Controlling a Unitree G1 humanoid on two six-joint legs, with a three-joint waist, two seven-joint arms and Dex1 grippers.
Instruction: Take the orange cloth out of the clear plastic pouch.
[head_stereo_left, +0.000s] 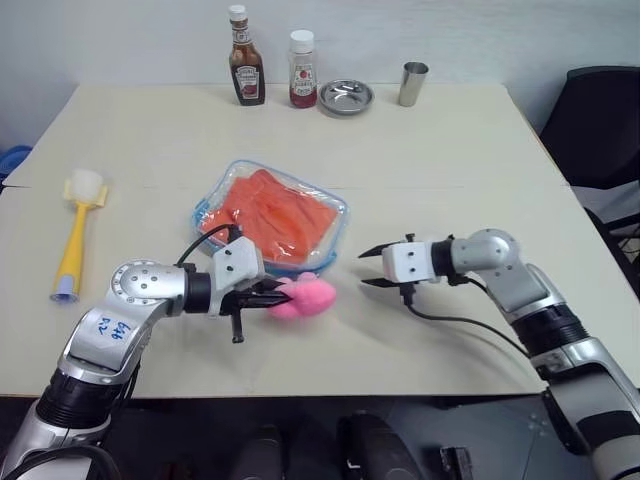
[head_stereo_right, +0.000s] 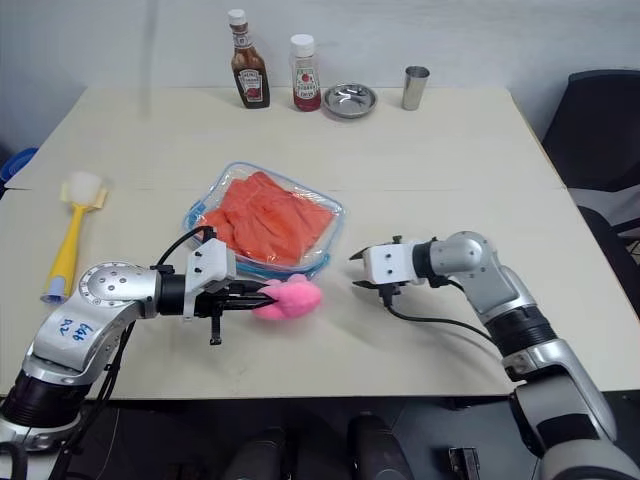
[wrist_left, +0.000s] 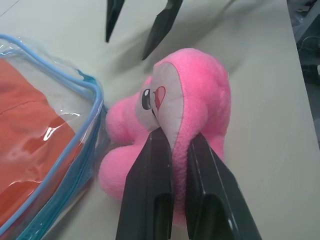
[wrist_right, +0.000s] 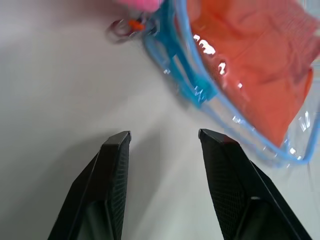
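The clear plastic pouch (head_stereo_left: 270, 217) lies flat near the middle of the desk (head_stereo_left: 450, 150), with the orange cloth (head_stereo_left: 275, 210) still sealed inside it, folded and filling most of the bag. The left gripper (wrist_left: 172, 145) has its fingers pinched narrow on a pink plush toy (head_stereo_left: 303, 296), which sits at the pouch's 6 o'clock edge, touching the blue trim; the grip seems meant to hold or pull the bag's zipper by the toy, which hangs from it by a ring. The right gripper (head_stereo_left: 372, 267) hovers at the pouch's 4 o'clock, just beside its corner, fingers (wrist_right: 112, 165) parted to a middling width and holding nothing, pointing toward the blue edging as if lining up to catch the trim or the small ring pull (wrist_right: 121, 26) seen near that corner. No part of the cloth is out yet, so the opening step lies ahead. Far off at 12 o'clock stand two sauce bottles (head_stereo_left: 245, 70), a metal dish (head_stereo_left: 346, 97) and a steel cup (head_stereo_left: 412, 84); a yellow brush (head_stereo_left: 76, 240) lies at 9 o'clock.
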